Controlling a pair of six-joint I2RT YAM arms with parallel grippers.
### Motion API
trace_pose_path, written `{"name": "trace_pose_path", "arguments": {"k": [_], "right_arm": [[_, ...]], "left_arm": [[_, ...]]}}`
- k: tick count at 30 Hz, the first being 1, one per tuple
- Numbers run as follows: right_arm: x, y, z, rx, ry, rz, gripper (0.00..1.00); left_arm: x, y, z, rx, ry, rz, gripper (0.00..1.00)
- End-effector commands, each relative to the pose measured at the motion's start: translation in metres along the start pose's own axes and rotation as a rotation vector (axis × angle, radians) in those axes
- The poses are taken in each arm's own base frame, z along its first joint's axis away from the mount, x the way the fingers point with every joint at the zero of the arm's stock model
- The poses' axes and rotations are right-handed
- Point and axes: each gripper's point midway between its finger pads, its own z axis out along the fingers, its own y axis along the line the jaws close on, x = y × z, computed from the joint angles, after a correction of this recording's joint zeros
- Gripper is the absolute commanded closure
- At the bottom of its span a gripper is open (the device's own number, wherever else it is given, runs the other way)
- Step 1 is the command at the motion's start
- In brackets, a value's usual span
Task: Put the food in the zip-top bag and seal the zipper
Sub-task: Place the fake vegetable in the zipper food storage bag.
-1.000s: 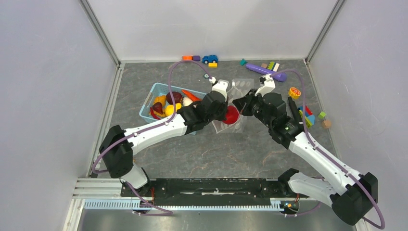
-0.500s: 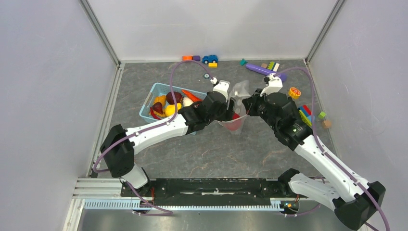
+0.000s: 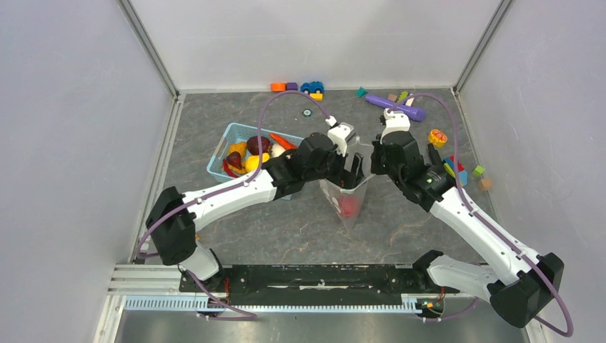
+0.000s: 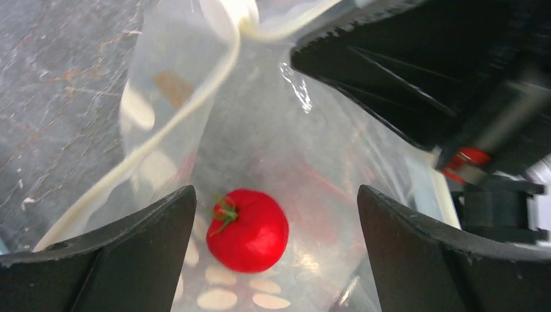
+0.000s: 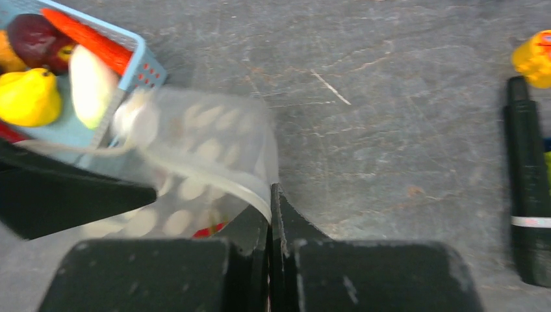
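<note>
The clear dotted zip-top bag (image 3: pixel 350 191) hangs upright with its mouth open. My right gripper (image 3: pixel 373 163) (image 5: pixel 271 195) is shut on its rim, pinching the pale zipper strip (image 5: pixel 214 179). A red tomato (image 4: pixel 248 229) (image 3: pixel 349 206) lies loose at the bottom of the bag. Over the mouth, my left gripper (image 4: pixel 274 190) (image 3: pixel 355 167) stands wide open, touching nothing, the tomato below and between its fingers. More food stays in the light-blue basket (image 3: pixel 223 146): an orange carrot (image 5: pixel 91 39), a white radish (image 5: pixel 91 84), a yellow pepper (image 5: pixel 29 97) and a maroon piece (image 5: pixel 36 39).
The basket sits just left of the bag, under my left forearm. A purple cylinder (image 3: pixel 395 106), a blue car (image 3: pixel 311 87) and coloured blocks (image 3: pixel 457 171) lie along the back and right of the grey floor. White walls close in three sides.
My left gripper opened. My right gripper kept hold of the bag's rim, so the bag still hangs upright.
</note>
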Motion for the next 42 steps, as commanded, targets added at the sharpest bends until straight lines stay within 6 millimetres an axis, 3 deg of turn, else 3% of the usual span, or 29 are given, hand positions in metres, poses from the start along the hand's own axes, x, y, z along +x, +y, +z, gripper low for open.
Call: {"name": "trace_pose_path", "arguments": {"k": [1,5,8,12,15,19,23,27,28,32,34,38,42], "right_arm": [[-0.032,-0.045,-0.018,0.224,-0.055,-0.084,0.97],[-0.036,-0.070,-0.032,0.326,-0.048,-0.140,0.95],[-0.034,-0.081,-0.037,0.356,-0.034,-0.157,0.95],[-0.029,-0.079,-0.032,0.328,-0.011,-0.177,0.99],[-0.026,-0.058,-0.019,0.214,-0.008,-0.176,1.00],[-0.028,-0.014,-0.003,-0.017,-0.035,-0.159,1.00],[-0.033,0.029,0.001,-0.243,-0.068,-0.147,1.00],[-0.035,0.052,-0.002,-0.373,-0.079,-0.154,1.00],[-0.037,0.053,-0.003,-0.377,-0.086,-0.154,1.00],[-0.042,0.046,-0.007,-0.344,-0.113,-0.158,1.00],[-0.045,0.044,-0.009,-0.331,-0.125,-0.156,1.00],[-0.052,0.037,-0.013,-0.298,-0.141,-0.173,1.00],[-0.063,-0.009,-0.018,-0.045,-0.129,-0.206,1.00]], "left_arm": [[-0.043,-0.045,-0.045,0.217,-0.139,0.099,0.00],[-0.053,-0.039,-0.071,0.187,-0.225,0.111,0.00],[-0.056,-0.023,-0.086,0.093,-0.251,0.092,0.00],[-0.057,-0.020,-0.098,0.080,-0.271,0.075,0.00],[-0.058,-0.030,-0.097,0.133,-0.277,0.063,0.00],[-0.061,-0.047,-0.084,0.224,-0.268,0.050,0.00],[-0.069,-0.055,-0.069,0.250,-0.259,0.041,0.00],[-0.073,-0.056,-0.056,0.243,-0.247,0.036,0.02],[-0.073,-0.055,-0.053,0.239,-0.245,0.035,0.05],[-0.072,-0.053,-0.043,0.225,-0.231,0.043,0.37],[-0.075,-0.053,-0.039,0.221,-0.231,0.048,0.48],[-0.082,-0.054,-0.035,0.215,-0.229,0.061,0.49],[-0.087,-0.056,-0.045,0.222,-0.239,0.075,0.49]]}}
